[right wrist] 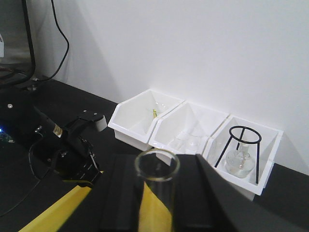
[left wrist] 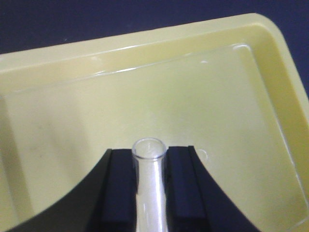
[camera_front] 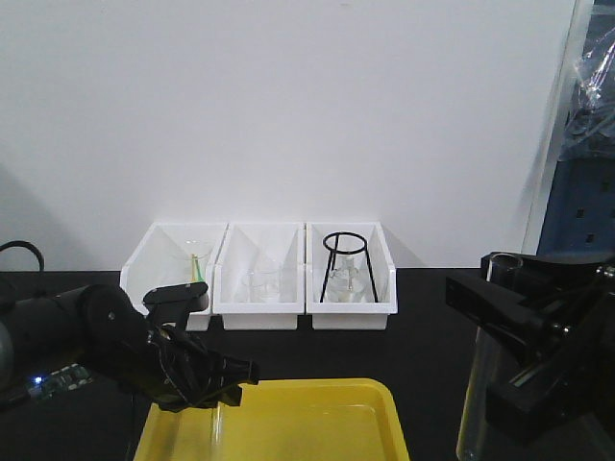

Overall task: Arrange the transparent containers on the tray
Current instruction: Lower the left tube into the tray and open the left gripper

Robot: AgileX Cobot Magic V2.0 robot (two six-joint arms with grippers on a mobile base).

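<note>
We find the left gripper (camera_front: 238,371) clamped on the first test tube (left wrist: 149,151) above the tray (camera_front: 317,388). The right gripper (camera_front: 492,288) grips the second test tube (camera_front: 480,384) upright, right of the tray.

Laboratory, white bins (camera_front: 258,312) holding glass beakers (camera_front: 261,285), flask (right wrist: 239,163) inside black wire tripod (camera_front: 344,242), black worktop (camera_front: 423,355)

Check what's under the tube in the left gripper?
Bare floor of the tray lies under the tube, which the left gripper is shut on. Nothing else shows on the visible floor. The black fingers cover the tray's near part, so that stretch can't be checked.
</note>
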